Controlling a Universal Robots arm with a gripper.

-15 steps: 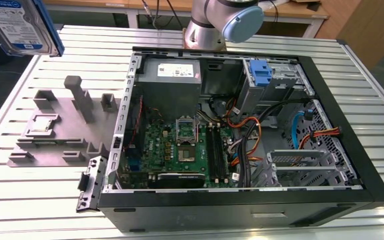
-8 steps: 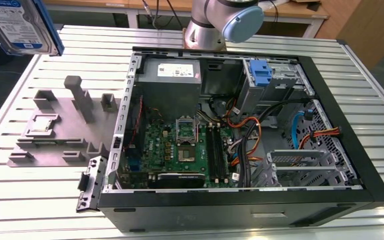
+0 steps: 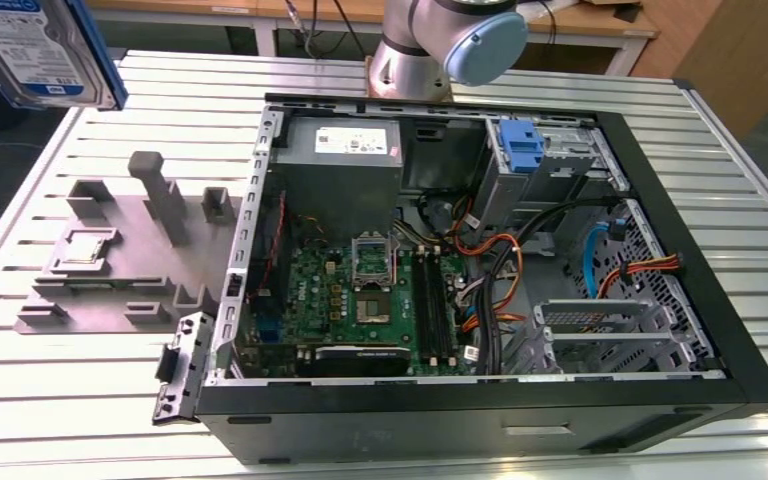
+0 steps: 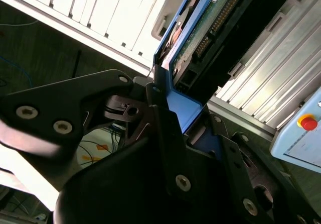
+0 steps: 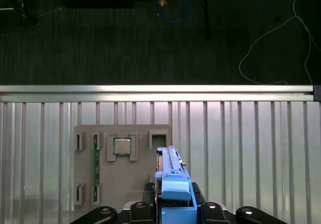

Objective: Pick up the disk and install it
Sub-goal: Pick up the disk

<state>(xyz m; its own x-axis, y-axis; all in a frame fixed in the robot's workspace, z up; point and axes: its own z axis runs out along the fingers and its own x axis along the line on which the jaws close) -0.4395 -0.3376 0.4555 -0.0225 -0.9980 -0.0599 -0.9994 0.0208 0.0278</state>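
Exterior view's left top corner is where the disk (image 3: 35,48) is seen, held high in the air with its white-and-blue label shown, well apart from the open computer case (image 3: 424,420). In the second wrist view the disk (image 4: 200,33) is gripped by the gripper (image 4: 188,118), and the black jaws are closed tight on its blue rails. In the first wrist view the disk (image 5: 170,169) is seen edge-on, sticking out from the gripper (image 5: 174,206) above the ridged metal surface (image 5: 251,148). A grey tray (image 5: 85,184) is laid on that surface, and a small square chip (image 5: 121,146) is set in one of its pockets. Inside the case, a blue bracket (image 3: 524,150) is stood near a grey box (image 3: 344,145) with a white label.
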